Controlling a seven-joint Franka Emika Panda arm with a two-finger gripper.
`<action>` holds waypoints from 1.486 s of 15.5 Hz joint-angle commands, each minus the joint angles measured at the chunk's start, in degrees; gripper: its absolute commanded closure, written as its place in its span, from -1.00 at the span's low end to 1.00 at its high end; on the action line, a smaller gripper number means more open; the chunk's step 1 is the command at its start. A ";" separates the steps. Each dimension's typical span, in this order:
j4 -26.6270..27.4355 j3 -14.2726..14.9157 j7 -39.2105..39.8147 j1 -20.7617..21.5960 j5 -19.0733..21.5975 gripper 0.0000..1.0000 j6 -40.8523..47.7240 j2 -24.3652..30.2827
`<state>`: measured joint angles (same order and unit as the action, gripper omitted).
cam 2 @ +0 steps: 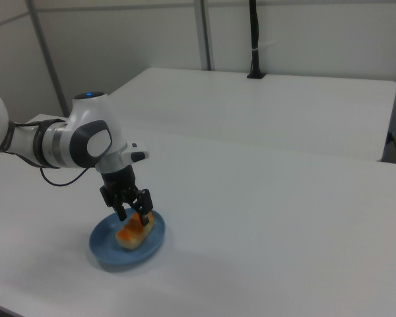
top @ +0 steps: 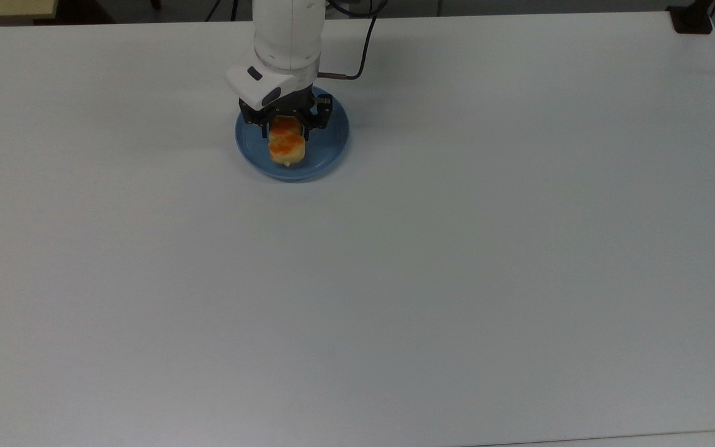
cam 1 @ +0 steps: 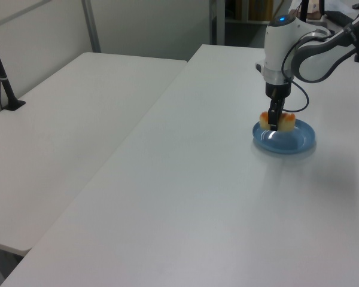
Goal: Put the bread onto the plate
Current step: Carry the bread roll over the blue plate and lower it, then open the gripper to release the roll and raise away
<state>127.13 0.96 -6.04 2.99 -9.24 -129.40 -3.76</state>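
The pale-tan bread (top: 287,148) with orange patches is over the light-blue plate (top: 329,149), low inside its rim. My gripper (top: 285,128) is opening around the bread's middle, pointing straight down. From the left view the bread (cam 1: 287,122) hangs at the plate's (cam 1: 293,142) far-left part with the gripper (cam 1: 274,124) around its middle. From the right view the bread (cam 2: 133,234) lies close to or on the plate (cam 2: 105,251), under the gripper (cam 2: 134,216). I cannot tell whether the bread touches the plate.
The plate rests on a wide white table (top: 457,248). A second white table (cam 1: 66,119) stands beside it, with a black post (cam 1: 3,78) clamped at its edge. A black cable (top: 364,37) runs from the arm's wrist.
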 commanded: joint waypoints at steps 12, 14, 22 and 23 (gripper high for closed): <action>-21.54 -0.08 -1.52 2.98 0.10 -1.00 21.45 -0.64; -25.77 -0.08 -1.43 3.16 1.06 -1.00 25.06 -0.64; -35.81 0.27 -1.87 3.25 2.74 -1.00 36.24 0.59; -35.81 0.27 -1.96 3.25 2.74 -1.00 36.15 0.59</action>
<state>91.55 0.71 -6.84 5.82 -7.32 -94.53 -3.52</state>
